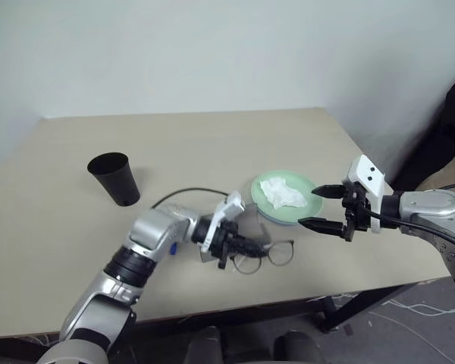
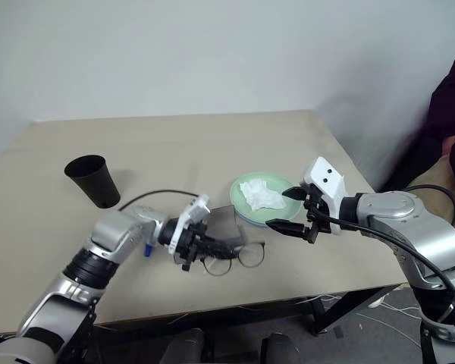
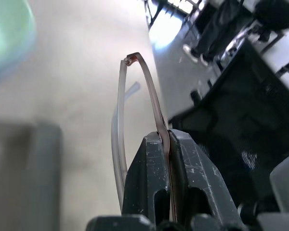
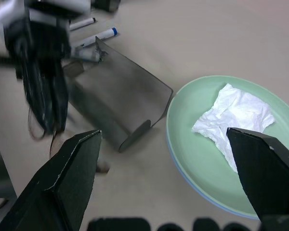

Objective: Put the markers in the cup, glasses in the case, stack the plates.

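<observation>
I read the left gripper (image 2: 212,246) as clamped on the glasses (image 2: 239,258): in the left wrist view its two fingers (image 3: 192,178) are pressed together with a thin brown temple arm pinched between them. From the head views the glasses sit low at the near edge of the table (image 1: 53,197), just in front of the case (image 4: 118,103); I cannot tell whether the lenses rest on the surface or hang slightly above it.

The case stands open, lid raised, between the left gripper and the plates. The mint green plate (image 1: 312,199) rests on top of the light blue plate (image 4: 195,185), whose rim shows as a thin edge beneath it. A crumpled white tissue (image 1: 282,192) lies on the green plate.

The right gripper (image 1: 320,206) hovers with its jaws spread wide and empty, at the plates' near right edge.

Both markers (image 4: 94,36) lie on the table to the left of the case, beside the left arm; the blue-capped one is nearer the case.

The cup (image 1: 114,179) stands upright at the far left, well apart from everything else.
</observation>
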